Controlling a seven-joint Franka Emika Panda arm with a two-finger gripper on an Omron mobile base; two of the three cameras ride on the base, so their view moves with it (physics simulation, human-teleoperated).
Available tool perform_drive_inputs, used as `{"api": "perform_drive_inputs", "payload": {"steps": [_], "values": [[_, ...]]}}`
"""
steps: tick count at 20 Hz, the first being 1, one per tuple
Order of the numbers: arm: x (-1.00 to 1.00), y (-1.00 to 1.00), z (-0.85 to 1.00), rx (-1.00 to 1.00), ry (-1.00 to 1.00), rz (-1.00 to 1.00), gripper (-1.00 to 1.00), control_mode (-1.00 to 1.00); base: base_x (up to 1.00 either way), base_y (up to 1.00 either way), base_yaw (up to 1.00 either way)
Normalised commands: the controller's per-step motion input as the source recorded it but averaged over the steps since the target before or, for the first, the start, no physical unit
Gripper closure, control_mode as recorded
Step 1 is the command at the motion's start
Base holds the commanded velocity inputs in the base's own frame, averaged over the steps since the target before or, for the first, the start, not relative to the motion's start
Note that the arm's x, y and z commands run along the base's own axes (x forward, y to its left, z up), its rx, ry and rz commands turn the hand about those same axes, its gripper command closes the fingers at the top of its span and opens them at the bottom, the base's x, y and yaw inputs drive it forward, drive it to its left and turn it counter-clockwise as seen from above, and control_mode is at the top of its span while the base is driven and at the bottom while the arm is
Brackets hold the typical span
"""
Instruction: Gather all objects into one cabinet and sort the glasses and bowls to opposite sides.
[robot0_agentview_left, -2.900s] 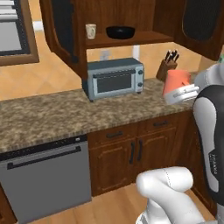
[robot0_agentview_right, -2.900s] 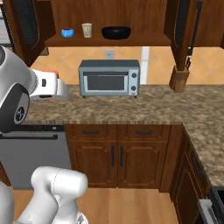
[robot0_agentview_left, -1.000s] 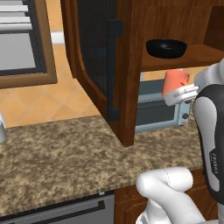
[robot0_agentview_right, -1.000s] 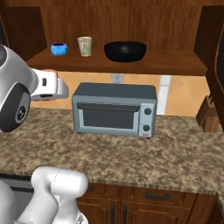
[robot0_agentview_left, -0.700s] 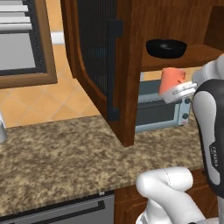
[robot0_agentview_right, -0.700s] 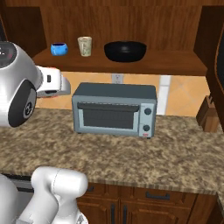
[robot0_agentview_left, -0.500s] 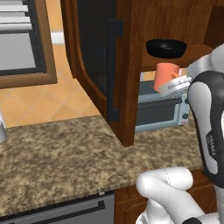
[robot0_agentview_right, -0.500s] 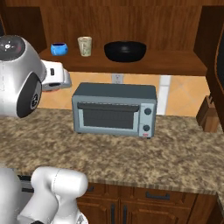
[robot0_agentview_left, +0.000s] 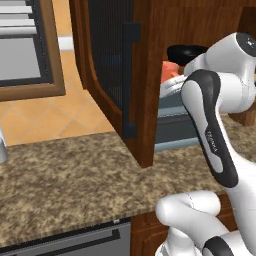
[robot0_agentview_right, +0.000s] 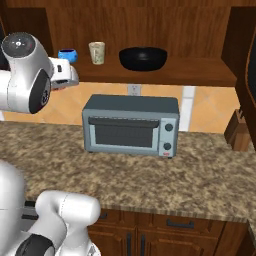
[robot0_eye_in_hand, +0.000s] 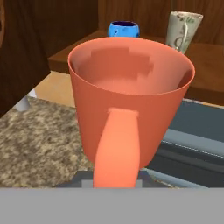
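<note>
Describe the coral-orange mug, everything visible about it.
The coral-orange mug is a smooth, matte, single-coloured cup, wider at the rim than at the base, with a thick loop handle facing the hand camera. It looks empty and sits roughly upright in the hand view. The gripper is shut on it at the handle, holding it in the air above the counter and toaster oven, short of the cabinet shelf. In the left base view a sliver of it shows beside the arm. Nothing else touches it.
</note>
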Motion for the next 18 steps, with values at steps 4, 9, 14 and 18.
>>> {"api": "perform_drive_inputs", "payload": {"steps": [4,9,14,18], "values": [[0.82,0.17,0.23,0.02,0.16,0.05,1.0,-1.0,0.0,0.0,0.0],[0.73,0.17,0.03,0.01,0.05,0.06,1.0,-1.0,0.0,0.0,0.0],[0.58,0.18,-0.01,0.0,-0.05,0.05,1.0,-1.0,0.0,0.0,0.0],[0.58,0.31,-0.23,-0.02,-0.02,0.04,1.0,-1.0,0.0,0.0,0.0]]}}
